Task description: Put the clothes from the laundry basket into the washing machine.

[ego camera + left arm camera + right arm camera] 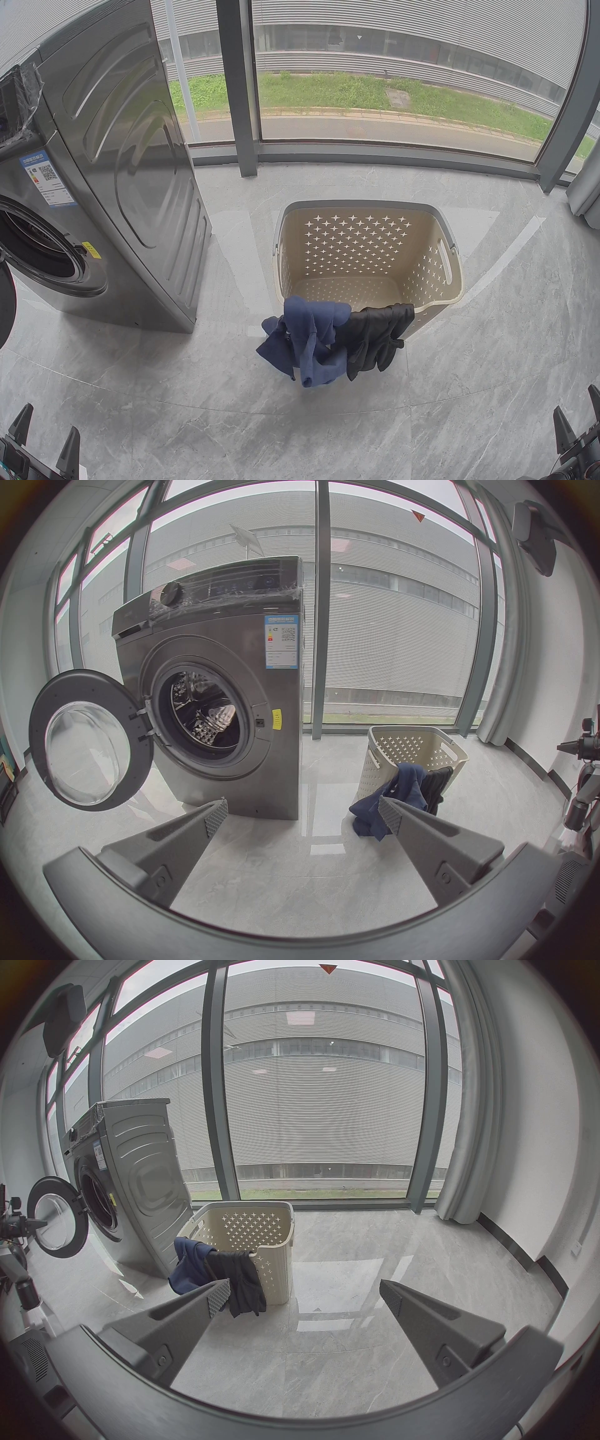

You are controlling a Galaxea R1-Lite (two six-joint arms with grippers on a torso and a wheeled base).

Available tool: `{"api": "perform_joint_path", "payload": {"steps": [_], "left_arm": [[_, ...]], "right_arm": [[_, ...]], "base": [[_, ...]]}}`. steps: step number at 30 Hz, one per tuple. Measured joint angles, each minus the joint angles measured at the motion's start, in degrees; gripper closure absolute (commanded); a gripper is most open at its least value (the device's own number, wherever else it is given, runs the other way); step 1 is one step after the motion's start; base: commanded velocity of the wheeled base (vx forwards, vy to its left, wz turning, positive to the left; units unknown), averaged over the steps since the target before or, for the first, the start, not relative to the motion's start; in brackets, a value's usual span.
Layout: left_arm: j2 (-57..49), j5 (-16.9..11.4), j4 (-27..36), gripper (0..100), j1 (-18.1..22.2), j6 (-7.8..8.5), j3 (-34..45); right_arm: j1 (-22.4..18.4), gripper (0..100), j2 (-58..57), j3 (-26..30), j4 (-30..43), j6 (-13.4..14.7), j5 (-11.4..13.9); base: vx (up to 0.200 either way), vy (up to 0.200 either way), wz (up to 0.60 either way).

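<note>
Left gripper (301,808): jaws spread, nothing held. Right gripper (304,1288): same, spread and empty. Laundry basket (350,247) stands on the floor ahead, between the 2 grippers. Blue garment (306,344) and black garment (375,337) drape over its near rim, well apart from both grippers. Washing machine (206,636) is ahead of the left gripper, door (87,739) swung open.

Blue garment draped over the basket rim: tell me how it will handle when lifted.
The blue garment is probably floppy: it hangs in loose folds over the near rim of the laundry basket. It will likely sag and trail when raised. It lies against the black garment, so it may drag that along.
</note>
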Motion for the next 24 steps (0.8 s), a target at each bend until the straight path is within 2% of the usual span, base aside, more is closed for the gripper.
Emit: {"api": "perform_joint_path", "payload": {"steps": [16,24], "left_arm": [[0.0,0.0,0.0,0,0.0,-0.05,0.0],[0.0,0.0,0.0,0,0.0,-0.02,0.0]], "right_arm": [[-0.1,0,0.0,-0.3,-0.3,0.1,0.4],[0.1,0,2.0,-7.0,-2.4,0.9,1.0]], "base": [[0.000,0.000,0.00],[0.000,0.000,0.00]]}}
